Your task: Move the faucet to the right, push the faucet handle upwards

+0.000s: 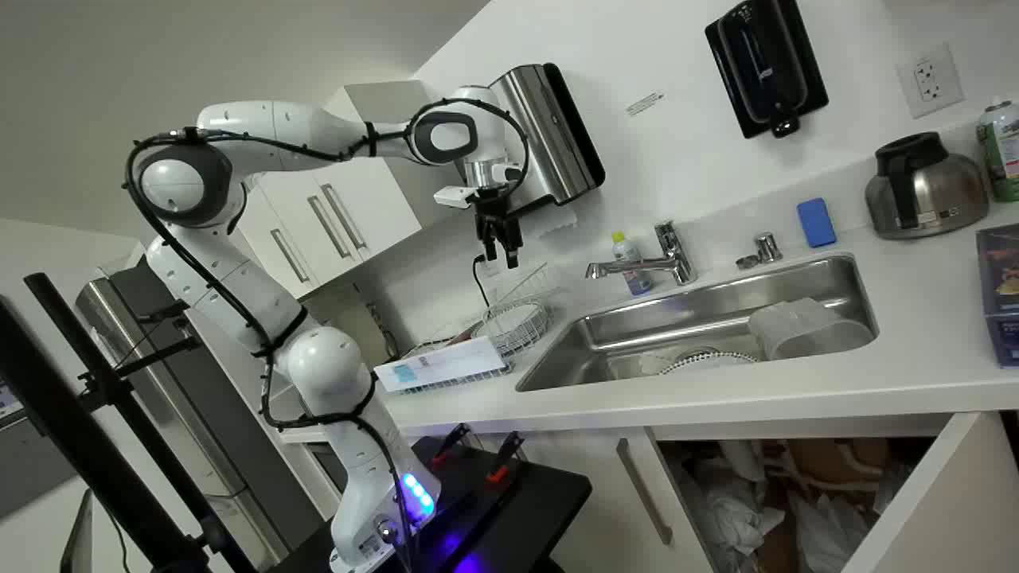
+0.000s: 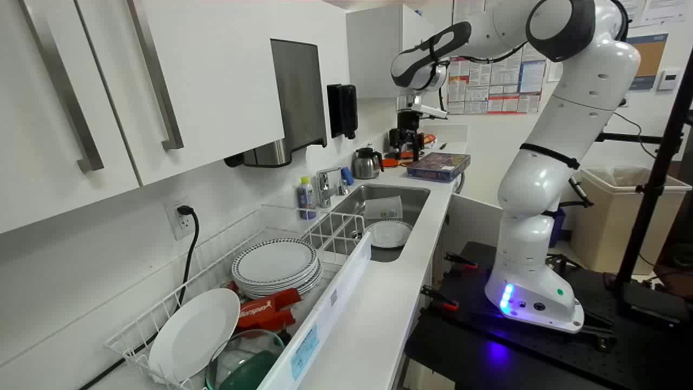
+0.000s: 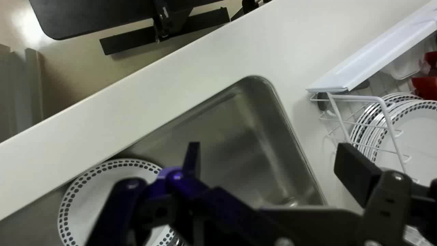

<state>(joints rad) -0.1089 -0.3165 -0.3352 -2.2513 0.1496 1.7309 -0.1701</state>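
Note:
The chrome faucet [image 1: 678, 263] stands upright behind the steel sink in an exterior view, its spout pointing left toward the dish rack. The faucet handle [image 1: 665, 230] tops its body. The faucet [image 2: 324, 190] also shows beside the sink in an exterior view; its handle is hard to make out there. My gripper [image 1: 500, 256] hangs in the air, fingers down, apart from the faucet; it also shows in an exterior view [image 2: 407, 153]. In the wrist view my gripper [image 3: 273, 167] is open and empty, above the sink. I cannot make out the faucet there.
The sink [image 1: 557, 354] holds a plate [image 2: 387, 234] and a clear bin [image 1: 808, 330]. A bottle [image 1: 633, 263] stands close beside the faucet. A chrome stub [image 1: 767, 248] and blue sponge [image 1: 816, 223] sit right. A dish rack [image 2: 354, 221] and paper towel dispenser [image 1: 549, 131] are nearby.

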